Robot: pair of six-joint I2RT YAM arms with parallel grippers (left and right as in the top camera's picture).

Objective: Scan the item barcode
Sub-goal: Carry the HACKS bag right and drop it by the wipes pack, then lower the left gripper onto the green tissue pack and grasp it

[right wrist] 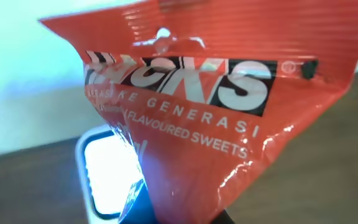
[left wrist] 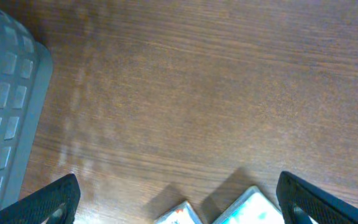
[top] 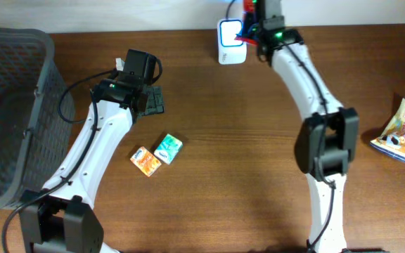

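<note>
At the far edge of the table [top: 245, 140], found the right gripper [top: 249, 28] clamped on a red sweets packet [right wrist: 216, 118], hanging in front of the lit white scanner [top: 229, 41] and hiding part of its face. Noted the left gripper [top: 152, 100] spread wide, empty, over bare wood near an orange box [top: 145, 161] and a teal box [top: 167, 148]; mesh basket [top: 46, 43] far left, snack bag [top: 403, 131] far right.

White arms [top: 93, 147], black joints [top: 327, 144], black cables [top: 61, 105]

red sweets packet [right wrist: 211, 118] | crinkled, raised | close before lit white scanner [right wrist: 104, 177]
</note>
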